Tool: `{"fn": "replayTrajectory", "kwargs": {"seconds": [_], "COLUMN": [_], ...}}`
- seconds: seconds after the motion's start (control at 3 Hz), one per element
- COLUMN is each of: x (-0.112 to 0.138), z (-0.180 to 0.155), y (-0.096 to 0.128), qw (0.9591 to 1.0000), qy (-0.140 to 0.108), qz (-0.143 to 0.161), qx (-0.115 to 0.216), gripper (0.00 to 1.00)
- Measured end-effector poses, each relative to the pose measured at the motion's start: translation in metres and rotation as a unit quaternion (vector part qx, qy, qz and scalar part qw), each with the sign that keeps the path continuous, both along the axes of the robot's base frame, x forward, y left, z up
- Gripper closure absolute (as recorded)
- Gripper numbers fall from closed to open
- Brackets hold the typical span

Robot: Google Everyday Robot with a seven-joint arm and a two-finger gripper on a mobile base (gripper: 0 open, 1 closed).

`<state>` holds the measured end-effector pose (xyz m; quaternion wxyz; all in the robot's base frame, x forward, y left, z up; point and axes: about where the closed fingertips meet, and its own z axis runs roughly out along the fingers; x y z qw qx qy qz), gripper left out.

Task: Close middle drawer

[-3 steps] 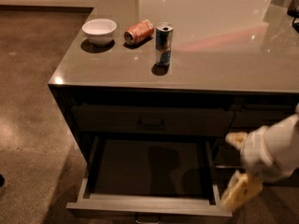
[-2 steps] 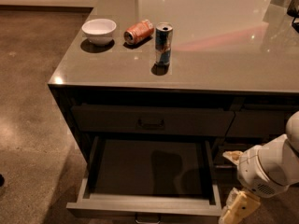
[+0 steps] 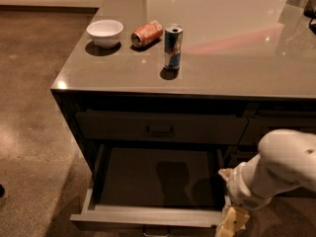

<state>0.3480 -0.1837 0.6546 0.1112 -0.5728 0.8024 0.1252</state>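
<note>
The middle drawer (image 3: pixel 148 215) is pulled far out of the dark cabinet. Its dark inside is bare and its lighter grey front rim lies near the bottom edge of the view. Only the top of its metal pull handle (image 3: pixel 156 229) shows. My gripper (image 3: pixel 231 224), on a white arm (image 3: pixel 281 169), hangs at the drawer's front right corner, just beside the rim and partly cut off by the bottom edge.
The top drawer (image 3: pixel 159 128) above is shut. On the grey countertop (image 3: pixel 237 58) stand a white bowl (image 3: pixel 104 32), a tipped orange can (image 3: pixel 146 33) and an upright blue can (image 3: pixel 173 46). A narrower drawer column (image 3: pixel 276 127) lies right. Brown floor lies left.
My arm has dropped lower and shifted a little left, bringing the gripper down to the drawer's front right corner. The drawer has not moved.
</note>
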Motion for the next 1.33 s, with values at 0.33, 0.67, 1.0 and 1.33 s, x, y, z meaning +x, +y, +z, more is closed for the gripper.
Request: {"fn": "replayTrajectory", "kwargs": {"seconds": [0.33, 0.67, 1.0, 1.33], "x": [-0.002, 0.015, 0.017, 0.022], "z": [-0.094, -0.116, -0.113, -0.137], "y": [0.02, 0.022, 0.02, 0.02], "qw": [0.9984, 0.9964, 0.9964, 0.9968], "qy": [0.015, -0.021, -0.025, -0.019], "qz": [0.048, 0.07, 0.069, 0.074], "qx": [-0.026, -0.043, -0.043, -0.025], "gripper": [0.0, 0.0, 0.0, 0.0]}}
